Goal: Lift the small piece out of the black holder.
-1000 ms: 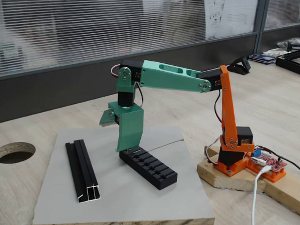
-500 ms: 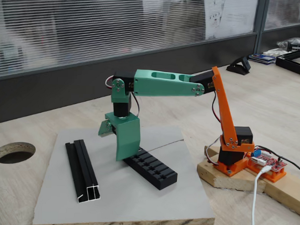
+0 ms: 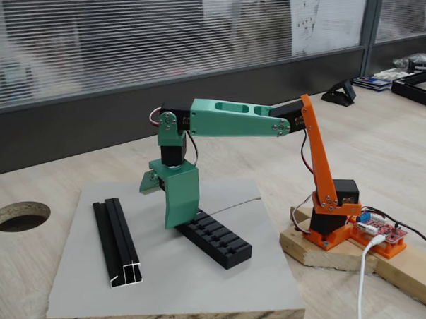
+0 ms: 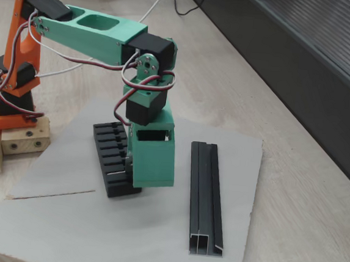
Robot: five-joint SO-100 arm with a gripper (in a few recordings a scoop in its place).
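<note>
Black holder (image 3: 215,236) lies on the grey board (image 3: 193,286), and the green gripper (image 3: 177,213) points down at its far end, fingertips at the slotted top. The jaws are parted and grip nothing. The small piece is too tiny to make out. A black grooved rail (image 4: 206,198) lies beside the holder, apart.

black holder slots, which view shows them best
The fixed view from the arm's side shows the black holder best: most of its slotted top runs clear toward the camera, with the pincer covering just the far end. In the other fixed view the holder sits partly behind the green pincer.
</note>
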